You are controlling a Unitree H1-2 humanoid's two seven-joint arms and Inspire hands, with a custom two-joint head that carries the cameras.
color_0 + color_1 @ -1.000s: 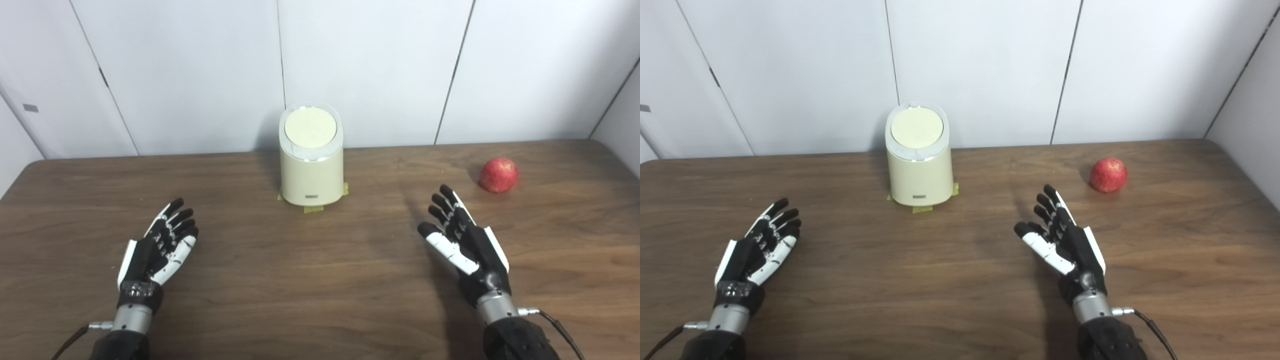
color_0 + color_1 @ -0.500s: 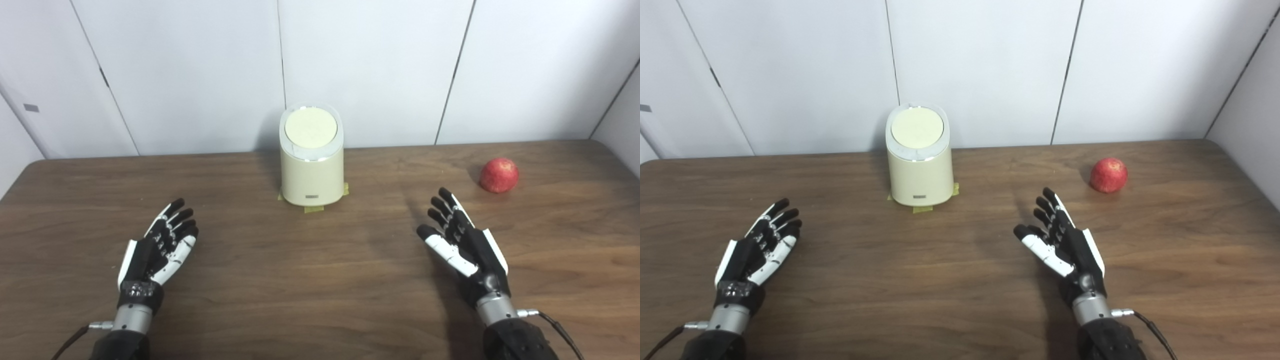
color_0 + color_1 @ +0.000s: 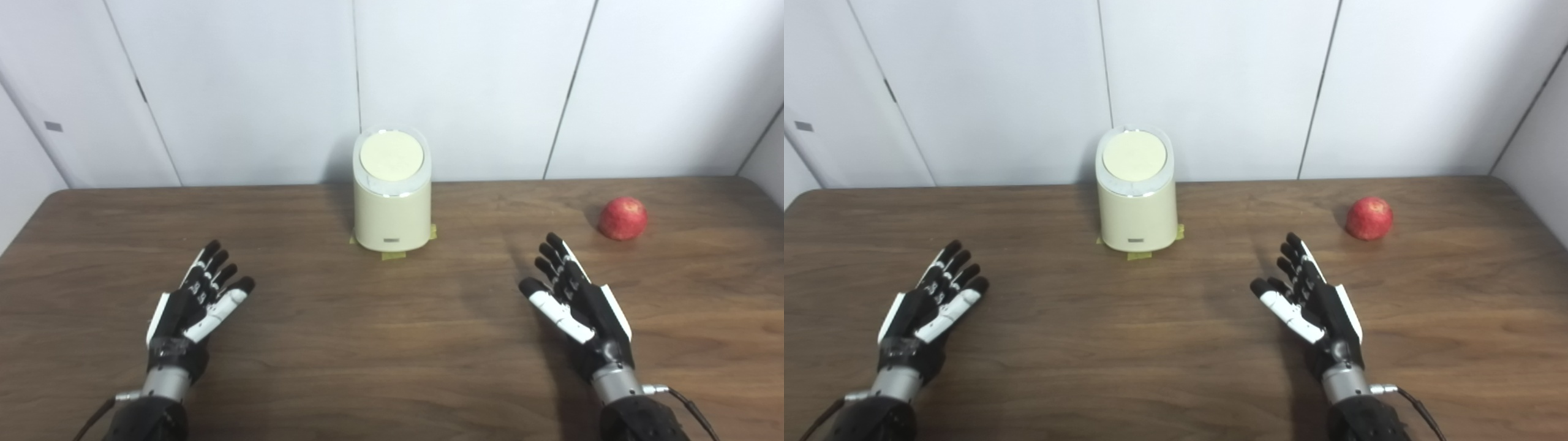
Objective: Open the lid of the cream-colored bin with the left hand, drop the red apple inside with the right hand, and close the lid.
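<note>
The cream-colored bin stands at the back middle of the wooden table, its round lid down flat. A red apple rests on the table at the far right. My left hand hovers over the near left of the table, open, fingers stretched forward, holding nothing. My right hand is open over the near right, fingers pointing forward and to the left, well short of the apple. Both hands are far from the bin.
Yellow tape tabs mark the bin's base. The brown table reaches a white panelled wall at the back. A side wall closes the right end, beyond the apple.
The whole picture shifted slightly right and tilted a little, so the camera moved. The left hand's thumb has spread a little from the fingers. Bin and apple stayed put.
</note>
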